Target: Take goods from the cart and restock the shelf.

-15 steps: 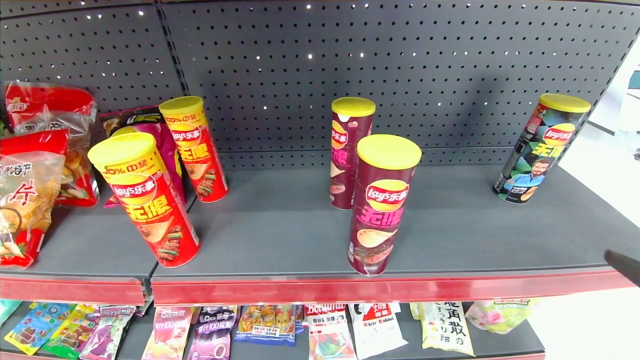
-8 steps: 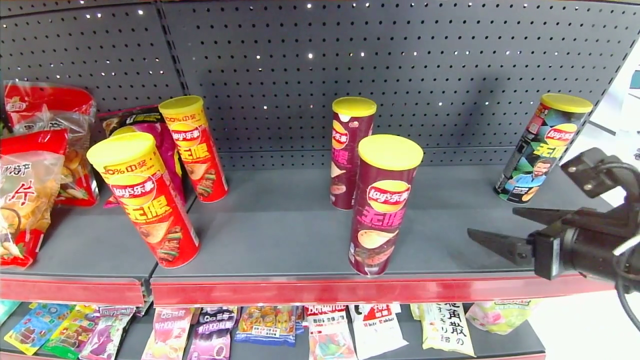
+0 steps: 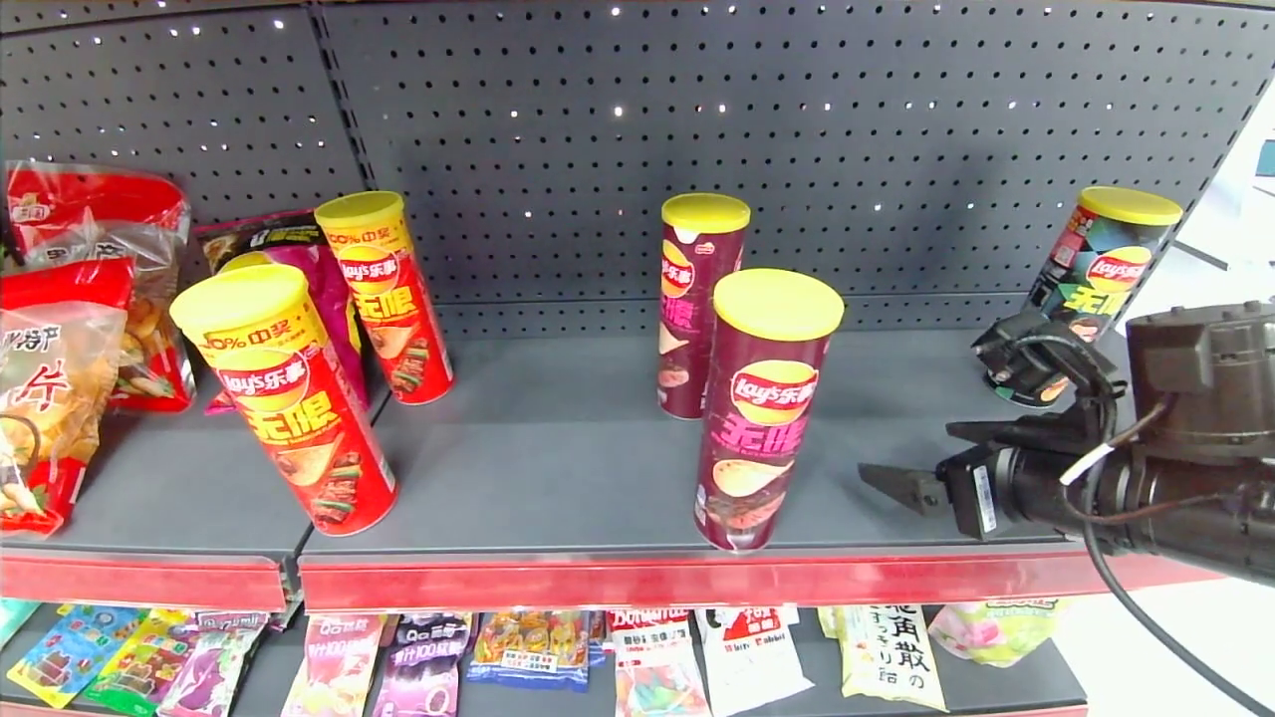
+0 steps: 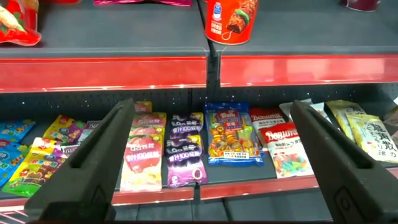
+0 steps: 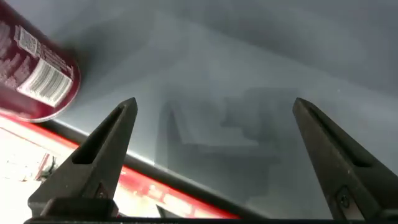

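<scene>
On the grey shelf (image 3: 558,448) stand two maroon chip cans, one at the front (image 3: 762,408) and one behind it (image 3: 692,299). Two red cans (image 3: 289,398) (image 3: 383,294) stand to the left, and a dark can (image 3: 1096,269) at the far right. My right gripper (image 3: 908,453) hovers open and empty over the shelf's front right, just right of the front maroon can. The right wrist view has that gripper (image 5: 214,102) above bare shelf, with the maroon can's base (image 5: 34,74) beside it. My left gripper (image 4: 212,104) is open and empty, lower down, facing the shelf's red front edge (image 4: 124,71).
Snack bags (image 3: 70,329) crowd the shelf's left end. The lower shelf holds several candy packets (image 4: 233,134) (image 3: 657,657). A red can's base (image 4: 231,22) stands above the left gripper. A perforated back panel (image 3: 797,149) closes the rear. Bare shelf lies between the red and maroon cans.
My right arm has come in from the right edge and moved left over the shelf front toward the front maroon can, its gripper open throughout. The cans have stayed put.
</scene>
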Tool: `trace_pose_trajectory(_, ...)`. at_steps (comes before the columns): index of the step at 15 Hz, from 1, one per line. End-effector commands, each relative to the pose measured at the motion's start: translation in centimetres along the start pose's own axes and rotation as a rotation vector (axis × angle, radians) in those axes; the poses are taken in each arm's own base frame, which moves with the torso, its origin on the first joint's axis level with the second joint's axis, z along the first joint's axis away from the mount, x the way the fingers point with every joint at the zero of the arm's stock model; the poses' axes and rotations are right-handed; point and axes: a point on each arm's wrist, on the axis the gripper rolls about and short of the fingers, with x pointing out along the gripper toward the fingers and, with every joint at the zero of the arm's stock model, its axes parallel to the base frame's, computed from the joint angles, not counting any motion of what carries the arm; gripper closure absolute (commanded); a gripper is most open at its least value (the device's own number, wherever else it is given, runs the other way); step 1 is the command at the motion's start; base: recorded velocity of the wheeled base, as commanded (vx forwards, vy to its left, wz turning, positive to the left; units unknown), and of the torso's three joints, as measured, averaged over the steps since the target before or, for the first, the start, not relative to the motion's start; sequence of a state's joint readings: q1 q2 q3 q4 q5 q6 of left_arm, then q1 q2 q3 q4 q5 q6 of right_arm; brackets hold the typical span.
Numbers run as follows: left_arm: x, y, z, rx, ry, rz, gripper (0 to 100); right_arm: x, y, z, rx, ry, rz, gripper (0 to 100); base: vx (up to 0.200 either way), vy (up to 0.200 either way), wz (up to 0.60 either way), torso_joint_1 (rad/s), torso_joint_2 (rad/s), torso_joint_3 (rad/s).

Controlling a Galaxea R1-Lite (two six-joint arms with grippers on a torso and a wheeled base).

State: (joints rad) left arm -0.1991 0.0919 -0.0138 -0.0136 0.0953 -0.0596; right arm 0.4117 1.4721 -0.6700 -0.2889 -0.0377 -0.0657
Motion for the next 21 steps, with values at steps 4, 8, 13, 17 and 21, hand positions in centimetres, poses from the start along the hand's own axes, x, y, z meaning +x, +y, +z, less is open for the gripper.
trace_pose_trajectory(4,0.0,0.0,0.0,-0.001,0.003,0.001,0,1.6,1.6,0.2,-0.031,0.028,0.053,0,0.0,0.0,0.0,0.0,0.0,0.0)
trace_pose_trajectory(8,0.0,0.0,0.0,-0.003,0.003,0.001,0,2.2,2.6,0.4,-0.051,0.032,0.084,0,0.0,0.0,0.0,0.0,0.0,0.0)
trace_pose_trajectory(13,0.0,0.0,0.0,-0.006,0.003,0.0,0,2.7,3.8,0.9,-0.071,0.027,0.119,0,0.0,0.0,0.0,0.0,0.0,0.0)
trace_pose_trajectory(17,0.0,0.0,0.0,-0.006,0.003,0.0,0,3.0,4.5,1.0,-0.083,0.03,0.139,0,0.0,0.0,0.0,0.0,0.0,0.0)
trace_pose_trajectory(21,0.0,0.0,0.0,-0.006,0.003,0.0,0,3.5,4.8,1.1,-0.087,0.032,0.135,0,0.0,0.0,0.0,0.0,0.0,0.0)
